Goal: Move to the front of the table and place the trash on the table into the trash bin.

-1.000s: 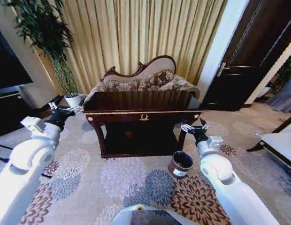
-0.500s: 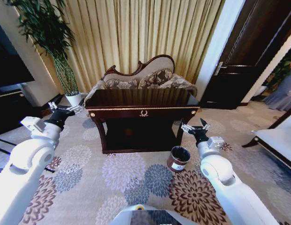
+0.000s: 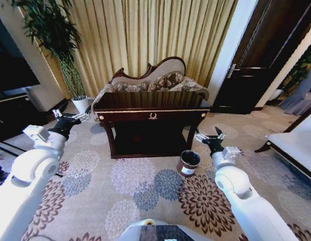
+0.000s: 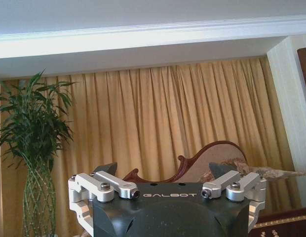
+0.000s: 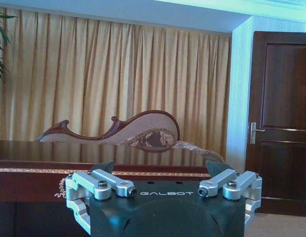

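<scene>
Grippers [image 3: 71,117] farther from table [image 3: 151,116] now

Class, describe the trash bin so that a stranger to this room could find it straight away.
Start at the dark table in front of the gold curtains. On the flowered carpet beside its front right leg stands the trash bin. It is a small round dark-brown can with a shiny rim and a white label, the only container on the floor there.

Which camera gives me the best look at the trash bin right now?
The head view: the trash bin stands whole on the carpet, beside the front right leg of the table and just ahead of the right gripper. The two wrist views look over the table toward the curtains, too high to catch it.
</scene>
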Available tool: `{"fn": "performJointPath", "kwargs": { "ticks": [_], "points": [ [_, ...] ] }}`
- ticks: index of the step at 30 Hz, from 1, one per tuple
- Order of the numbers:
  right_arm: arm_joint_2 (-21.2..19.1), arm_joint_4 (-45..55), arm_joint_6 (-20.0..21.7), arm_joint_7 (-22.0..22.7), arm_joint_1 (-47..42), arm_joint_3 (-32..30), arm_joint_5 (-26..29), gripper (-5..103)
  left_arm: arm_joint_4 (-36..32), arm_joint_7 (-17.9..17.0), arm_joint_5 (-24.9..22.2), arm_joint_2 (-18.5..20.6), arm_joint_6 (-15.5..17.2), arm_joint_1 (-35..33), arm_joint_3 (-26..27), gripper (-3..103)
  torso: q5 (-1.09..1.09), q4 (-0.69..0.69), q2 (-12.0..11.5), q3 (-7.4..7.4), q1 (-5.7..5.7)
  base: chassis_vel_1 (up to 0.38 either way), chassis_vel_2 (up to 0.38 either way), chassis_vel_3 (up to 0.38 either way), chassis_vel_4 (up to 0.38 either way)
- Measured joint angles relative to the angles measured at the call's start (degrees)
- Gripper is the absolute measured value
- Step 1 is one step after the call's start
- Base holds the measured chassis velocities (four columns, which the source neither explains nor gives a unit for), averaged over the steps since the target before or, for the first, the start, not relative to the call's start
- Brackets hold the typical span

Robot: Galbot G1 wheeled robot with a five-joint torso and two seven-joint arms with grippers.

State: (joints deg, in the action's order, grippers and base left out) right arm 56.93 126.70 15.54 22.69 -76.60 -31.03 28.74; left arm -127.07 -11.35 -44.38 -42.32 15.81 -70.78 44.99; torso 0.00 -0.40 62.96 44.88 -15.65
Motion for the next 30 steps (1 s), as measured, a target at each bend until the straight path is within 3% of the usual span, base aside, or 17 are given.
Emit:
{"fn": "performJointPath", "kwargs": {
  "ticks": [30],
  "points": [
    [0.34, -1.12, -1.74, -0.66, -0.57, -0.24, -1.75, 100, -0.13, 0.92, 0.14, -0.15, -0.20, 0.26, -0.79, 100, -0.01, -0.01, 0.01, -0.01, 0.01, 0.138, -0.138, -0.138, 0.150]
  ]
}}
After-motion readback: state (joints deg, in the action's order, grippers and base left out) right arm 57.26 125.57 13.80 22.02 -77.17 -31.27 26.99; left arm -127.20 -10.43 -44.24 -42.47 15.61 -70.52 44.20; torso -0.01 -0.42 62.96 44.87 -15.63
